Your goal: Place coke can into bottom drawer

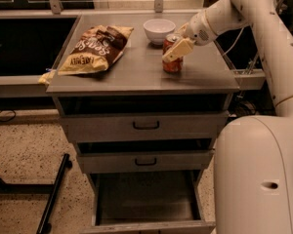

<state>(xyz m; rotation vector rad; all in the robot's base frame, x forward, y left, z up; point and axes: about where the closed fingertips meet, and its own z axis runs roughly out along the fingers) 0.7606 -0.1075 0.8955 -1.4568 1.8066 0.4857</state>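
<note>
The coke can (173, 66) stands upright on the grey cabinet top (132, 74), right of centre and just in front of the white bowl. My gripper (173, 51) reaches in from the right at the can's upper half, and one cream part of it covers the can's top front. The bottom drawer (147, 225) is pulled open below, and its dark inside shows nothing in it.
A brown chip bag (95, 50) lies on the left of the cabinet top. A white bowl (159, 30) sits at the back. Two shallower drawers with black handles (146, 125) are slightly open. My white base (259, 174) stands right of the cabinet. A black stand leg (53, 194) is on the floor at left.
</note>
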